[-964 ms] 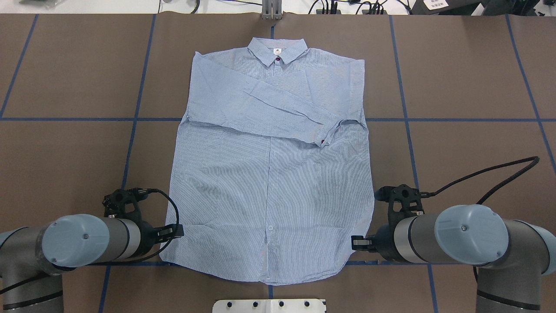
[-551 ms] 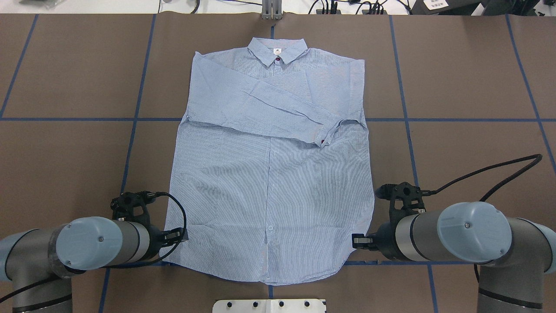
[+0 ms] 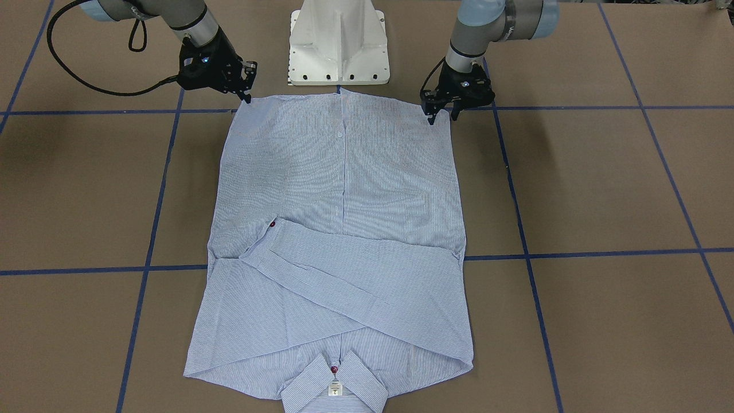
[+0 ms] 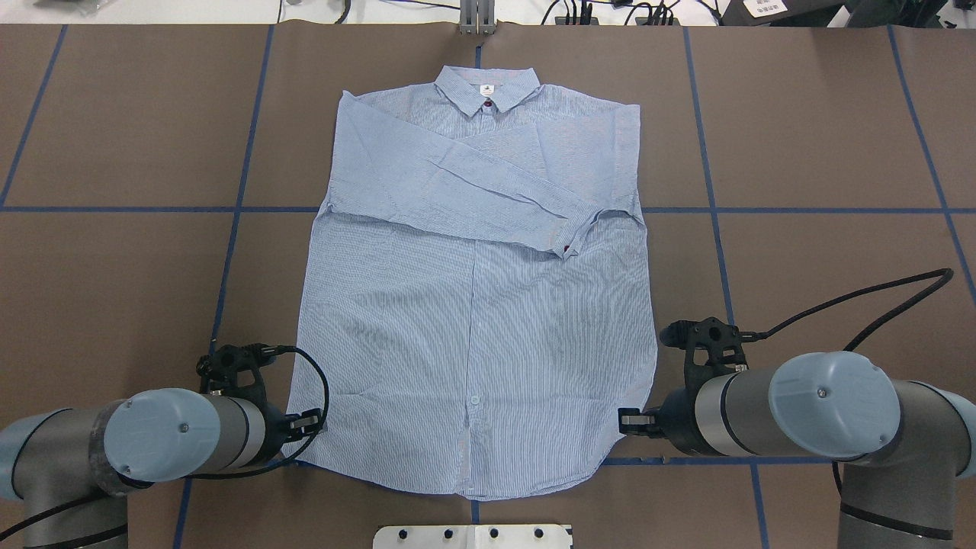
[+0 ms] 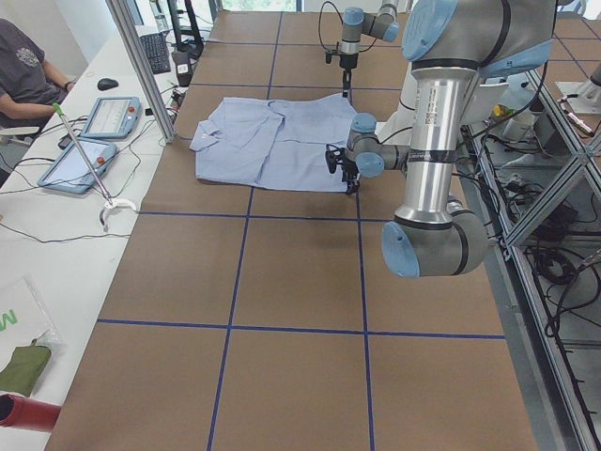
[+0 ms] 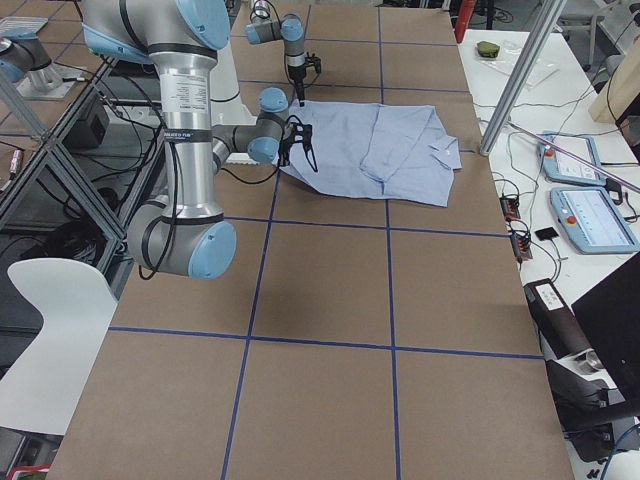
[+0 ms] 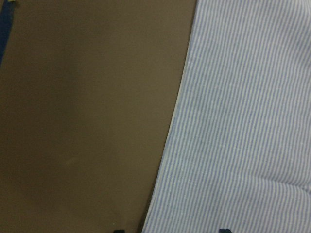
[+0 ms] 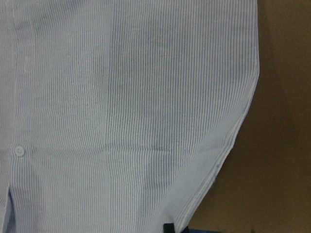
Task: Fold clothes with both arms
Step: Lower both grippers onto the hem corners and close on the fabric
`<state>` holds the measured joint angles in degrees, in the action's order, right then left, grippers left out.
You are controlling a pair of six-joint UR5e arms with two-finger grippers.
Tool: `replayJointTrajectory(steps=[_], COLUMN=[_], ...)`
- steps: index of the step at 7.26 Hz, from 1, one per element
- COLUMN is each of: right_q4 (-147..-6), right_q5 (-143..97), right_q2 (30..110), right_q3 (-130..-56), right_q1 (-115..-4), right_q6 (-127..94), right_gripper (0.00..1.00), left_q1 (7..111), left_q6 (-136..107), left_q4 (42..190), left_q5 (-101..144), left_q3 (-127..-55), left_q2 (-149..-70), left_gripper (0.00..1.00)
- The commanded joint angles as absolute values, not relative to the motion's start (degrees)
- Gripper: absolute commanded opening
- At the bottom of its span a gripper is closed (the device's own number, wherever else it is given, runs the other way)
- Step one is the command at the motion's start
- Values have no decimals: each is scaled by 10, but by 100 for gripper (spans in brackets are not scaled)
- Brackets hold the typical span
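Note:
The light-blue striped shirt [image 4: 473, 305] lies flat, face up, on the brown table, also in the front view [image 3: 338, 189]. Its collar is on the far side and both sleeves are folded across the chest. My left gripper [image 4: 311, 421] is low at the hem's left corner [image 3: 442, 119], open. In the left wrist view the shirt's edge [image 7: 243, 121] runs between its two fingertips. My right gripper [image 4: 621, 422] is low at the hem's right corner [image 3: 248, 97] and is closed. In the right wrist view one fingertip shows at the hem edge [image 8: 121, 97].
The white pedestal base [image 3: 338, 51] stands just behind the hem, between the arms. Blue tape lines [image 4: 229, 252] cross the brown table. A metal post [image 4: 476, 19] stands at the far edge. A side table with tablets [image 5: 94, 141] and a seated person is beyond the far edge.
My left arm has barely moved, its gripper still at the hem's left corner. The right arm has barely moved. The shirt has not shifted.

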<state>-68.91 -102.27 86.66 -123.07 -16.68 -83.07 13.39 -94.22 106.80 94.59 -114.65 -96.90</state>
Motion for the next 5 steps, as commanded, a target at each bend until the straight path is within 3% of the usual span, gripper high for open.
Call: replayJointTrajectory(steps=[1, 5], right_q4=[-689, -689], right_q5=[-1023, -1023], right_q2=[867, 867], right_q3=[-1230, -1230], right_q1=[-168, -168], right_q6=[-831, -831], right_gripper=[0, 0], left_q1=[134, 134], left_q6=[-942, -942], left_q4=[1063, 1043], left_q5=[947, 947], left_q3=[-1149, -1158], left_q2=[-967, -968], left_gripper=[57, 40])
